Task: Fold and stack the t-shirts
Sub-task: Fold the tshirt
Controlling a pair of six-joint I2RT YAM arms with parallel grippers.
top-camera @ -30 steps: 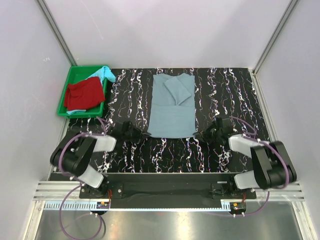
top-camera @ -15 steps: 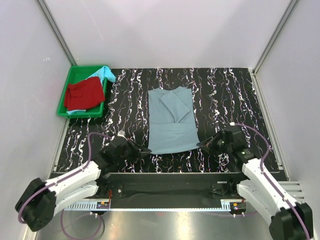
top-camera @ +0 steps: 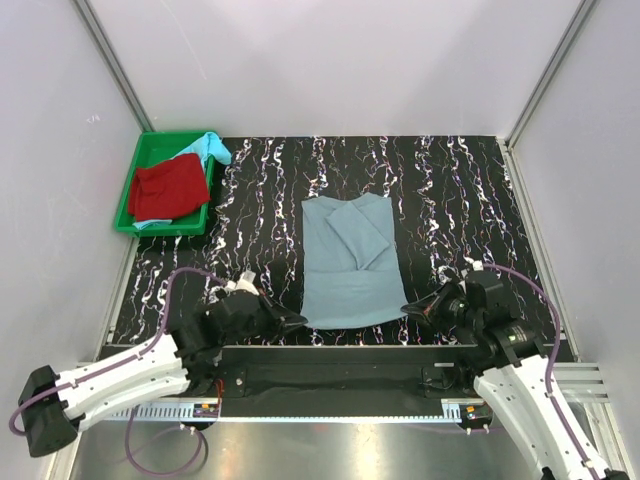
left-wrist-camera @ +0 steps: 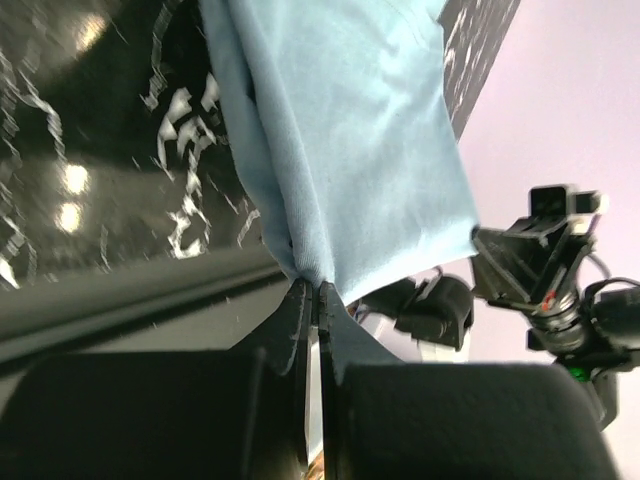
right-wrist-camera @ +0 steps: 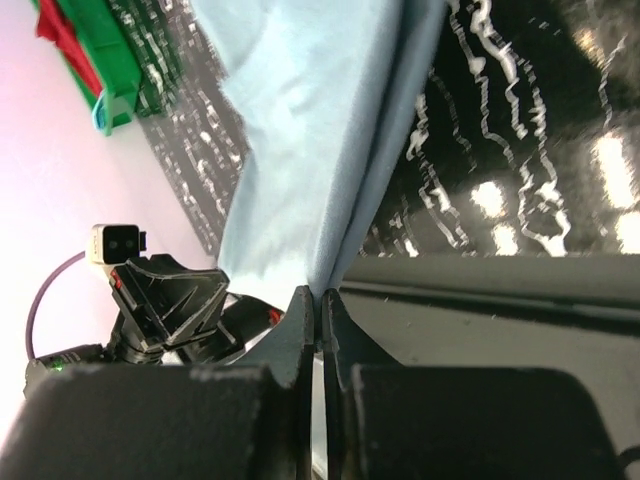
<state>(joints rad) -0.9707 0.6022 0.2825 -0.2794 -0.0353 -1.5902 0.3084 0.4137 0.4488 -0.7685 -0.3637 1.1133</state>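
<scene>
Green tray (top-camera: pixel 165 148) at ten o'clock holds the red shirt (top-camera: pixel 168 188) and the turquoise shirt (top-camera: pixel 212 147), well apart from both arms. The grey-blue shirt (top-camera: pixel 345 270) lies in the middle of the worktop (top-camera: pixel 460 200) with its near end held up, a flap folded in over its far half. Its long axis runs twelve to six, and the near hem sits at the six o'clock edge. The left jaws are clenched on the hem's left corner, with cloth pinched between the tips in the left wrist view. The right jaws are clenched on the right corner in the same way. The hem runs nine to three between them, and the whole shirt lies toward twelve o'clock from both. Each arm is nearest its own corner, so neither needs to cross over. The next move is probably to carry the lifted hem straight toward twelve, with both arms level so the fold lands square.
</scene>
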